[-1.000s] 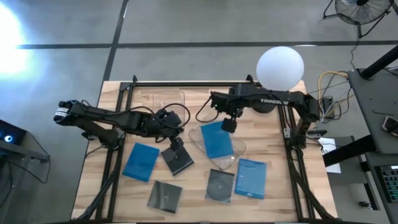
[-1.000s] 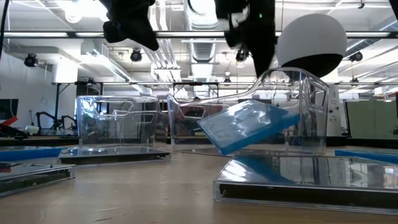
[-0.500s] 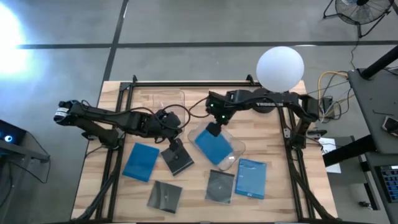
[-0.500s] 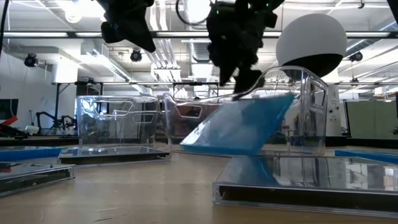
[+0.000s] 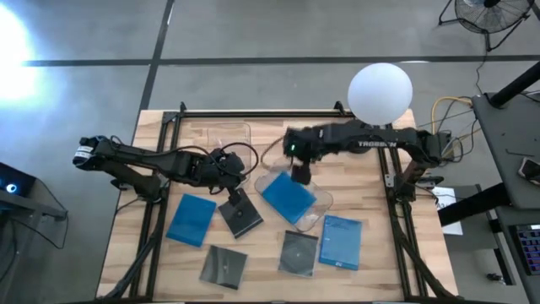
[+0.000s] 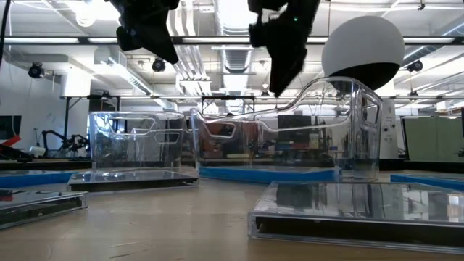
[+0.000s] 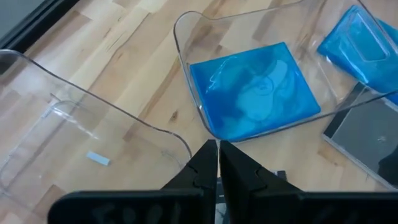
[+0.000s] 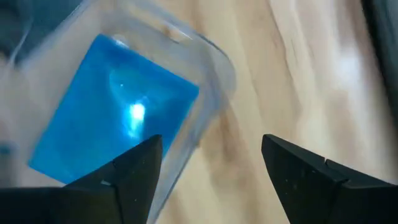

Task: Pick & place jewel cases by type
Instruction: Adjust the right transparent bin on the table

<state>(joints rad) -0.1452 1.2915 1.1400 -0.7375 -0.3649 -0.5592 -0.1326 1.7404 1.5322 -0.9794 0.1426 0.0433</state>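
One blue jewel case [image 5: 289, 199] lies flat on the floor of a clear bin [image 5: 319, 203] at mid-table; the low view shows this jewel case [image 6: 268, 174] level. My right gripper [image 5: 299, 175] hangs open above the bin's far rim and touches nothing; it also shows in the right wrist view [image 8: 211, 162]. My left gripper [image 5: 238, 192] hovers shut and empty left of that bin [image 7: 186, 68]. More jewel cases lie flat on the table: blue ones [image 5: 192, 219] [image 5: 340, 241] and dark ones [image 5: 245, 219] [image 5: 224, 266] [image 5: 298, 251].
A second clear bin [image 5: 221, 135] stands near the table's far edge, left of centre. A white globe [image 5: 380, 91] sits at the far right. Black frame rails [image 5: 152, 228] run along the table's left and right sides. Bare wood shows at the near left corner.
The blue jewel case stood tilted in the bin, one edge raised under my right gripper, and has dropped flat onto the bin's floor. My right gripper has shifted slightly toward the table's left edge, tipped less steeply downward and now hangs clear above the case.
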